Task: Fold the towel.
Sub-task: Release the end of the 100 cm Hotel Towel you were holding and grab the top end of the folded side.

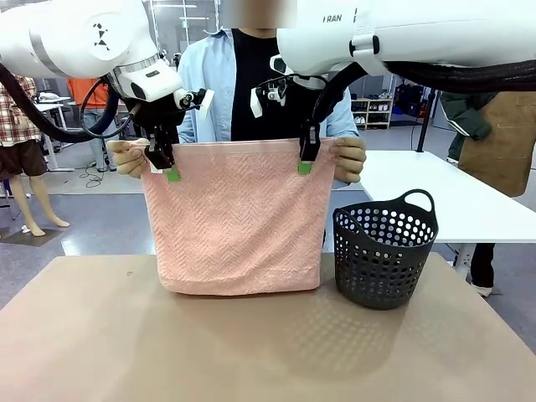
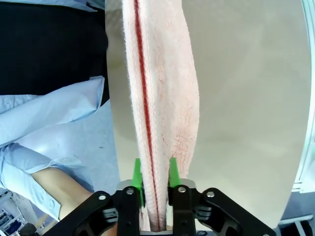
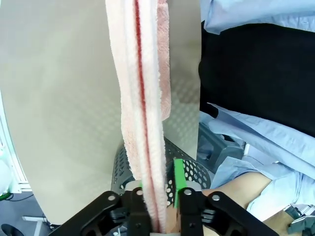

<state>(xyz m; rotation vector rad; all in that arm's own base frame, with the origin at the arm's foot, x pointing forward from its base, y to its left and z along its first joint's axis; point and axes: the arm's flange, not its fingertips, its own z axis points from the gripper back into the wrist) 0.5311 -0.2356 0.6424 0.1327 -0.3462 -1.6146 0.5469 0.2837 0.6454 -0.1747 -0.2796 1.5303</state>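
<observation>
We see the towel [image 1: 239, 218] hanging broadside over the far edge of the worktop [image 1: 167, 335], its top edge running straight from our left tool [image 1: 170, 172] to our right tool [image 1: 306, 165], each pinching that edge just inside the person's hands [image 1: 127, 157].

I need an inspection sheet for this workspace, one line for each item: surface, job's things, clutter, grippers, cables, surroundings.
Surface: tan table, matte; the basket stands on it.
Job's things: pink towel hangs doubled, lower fold near the table; a person's hands hold its top corners.
Clutter: dark perforated basket, upright, beside the towel.
Grippers: left gripper and right gripper are each shut on the towel's top edge.
Cables: black cables loop along both arms.
Surroundings: white table behind; shelves farther off.
</observation>
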